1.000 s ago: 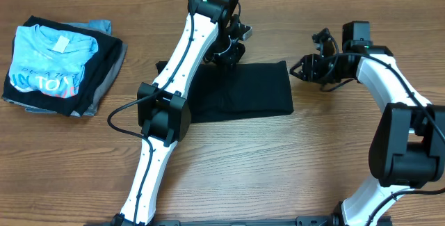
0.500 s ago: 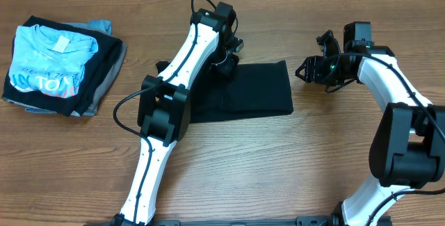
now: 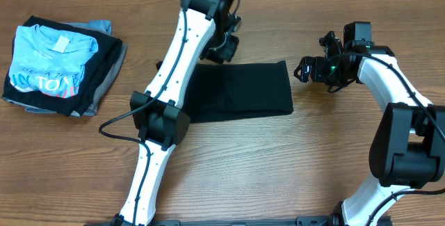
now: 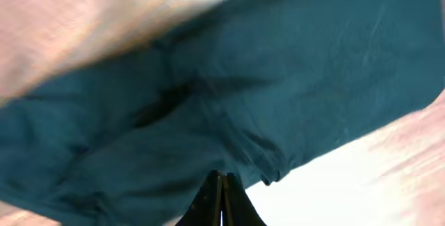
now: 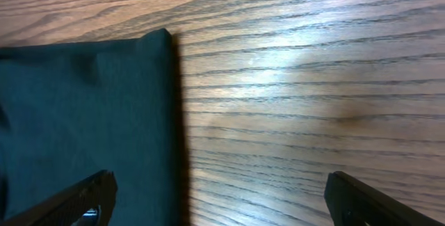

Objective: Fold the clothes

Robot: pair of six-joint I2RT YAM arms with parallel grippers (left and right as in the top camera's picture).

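The left arm and right arm have white shells, black joints, black cables, perhaps green lights.

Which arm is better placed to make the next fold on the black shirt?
Probably right: the right hand is open beside the shirt's short edge, while the left hand is shut up by the far edge.

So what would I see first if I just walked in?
A black T-shirt lies folded into a rectangle mid-table, with the long white left arm reaching over it. The right gripper stands open beside its right edge, and a pile of folded clothes sits far left.
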